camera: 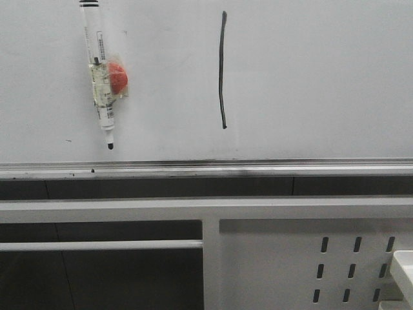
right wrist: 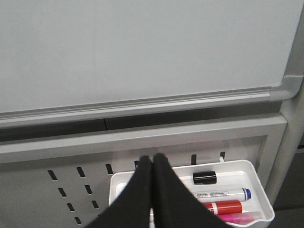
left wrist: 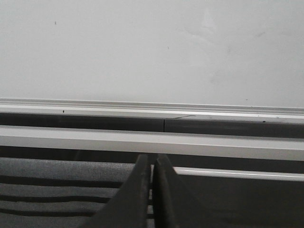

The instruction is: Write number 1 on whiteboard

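The right gripper [right wrist: 152,164], its black fingers pressed together, sits before a white plastic tray [right wrist: 260,190]. In the tray lie a loose black cap [right wrist: 204,177], a white blue-capped marker [right wrist: 223,194], and a red marker [right wrist: 227,207]. Behind are a white perforated metal panel [right wrist: 71,190] and the glossy whiteboard [right wrist: 142,52].

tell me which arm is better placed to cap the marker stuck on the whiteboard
Right, probably. The black cap lies in the white plastic tray just past the closed right gripper. The left gripper faces bare glossy whiteboard; no cap shows there.
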